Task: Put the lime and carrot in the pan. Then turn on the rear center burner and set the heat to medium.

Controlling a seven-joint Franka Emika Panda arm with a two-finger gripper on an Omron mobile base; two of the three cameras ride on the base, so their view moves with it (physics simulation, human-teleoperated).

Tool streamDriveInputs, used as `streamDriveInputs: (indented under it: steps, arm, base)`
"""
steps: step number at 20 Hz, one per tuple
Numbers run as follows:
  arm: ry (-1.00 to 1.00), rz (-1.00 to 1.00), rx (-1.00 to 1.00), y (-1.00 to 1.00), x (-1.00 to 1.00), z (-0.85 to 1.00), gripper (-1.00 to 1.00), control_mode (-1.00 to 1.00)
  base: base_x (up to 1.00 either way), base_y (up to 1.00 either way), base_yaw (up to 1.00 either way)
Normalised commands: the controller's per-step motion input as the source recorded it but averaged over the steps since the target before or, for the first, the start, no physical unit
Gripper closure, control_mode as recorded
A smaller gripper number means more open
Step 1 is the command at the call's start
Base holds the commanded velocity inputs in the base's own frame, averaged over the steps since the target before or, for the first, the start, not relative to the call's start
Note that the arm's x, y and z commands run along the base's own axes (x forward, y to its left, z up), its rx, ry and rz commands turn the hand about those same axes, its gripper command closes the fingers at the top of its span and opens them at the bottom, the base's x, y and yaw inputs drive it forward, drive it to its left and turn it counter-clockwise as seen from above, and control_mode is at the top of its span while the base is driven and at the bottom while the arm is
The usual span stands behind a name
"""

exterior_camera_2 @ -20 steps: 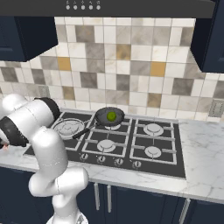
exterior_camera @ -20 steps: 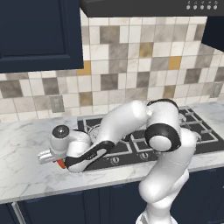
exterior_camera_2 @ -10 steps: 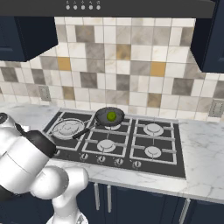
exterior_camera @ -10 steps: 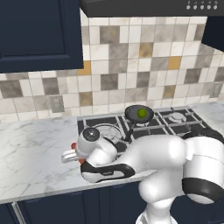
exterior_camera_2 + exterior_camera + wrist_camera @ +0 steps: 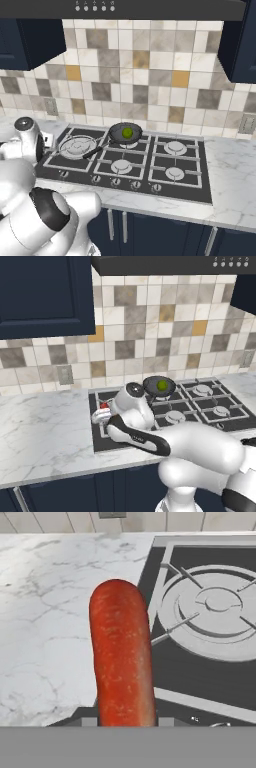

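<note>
My gripper (image 5: 102, 415) is shut on the carrot (image 5: 122, 657), an orange-red tapered stick that points up the middle of the hand view. The carrot's red end (image 5: 104, 405) hangs over the left edge of the black cooktop (image 5: 200, 406), left of the pan. The small black pan (image 5: 118, 135) stands on the grates at the rear centre, its thin handle (image 5: 96, 149) reaching toward the front left. In the pan lies the yellow-green lime (image 5: 127, 132), also seen as the lime (image 5: 161, 386) in the left base view. The rear center burner is hidden under the pan.
A large wide-ringed silver burner (image 5: 217, 609) lies just right of the carrot, at the cooktop's left end. Knobs (image 5: 115, 181) line the cooktop's front edge. White marble counter (image 5: 50, 612) spreads to the left. My own bulky arm (image 5: 200, 451) crosses the front.
My gripper has carried the carrot up and to the right, from over the marble counter to the cooktop's left edge. The arm has swung round. Pan and lime have not moved.
</note>
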Motion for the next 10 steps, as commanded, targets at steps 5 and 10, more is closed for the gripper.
streamDriveInputs:
  steps: [5, 10]
  arm:
    - [0.22, -0.02, -0.02, -0.61, 0.37, 0.31, 1.0, -1.0]
    - [0.24, -0.12, -0.13, -0.82, 0.45, 0.27, 1.0, -1.0]
  base:
    - [0.0, 0.0, 0.0]
    - [0.0, 0.0, 0.0]
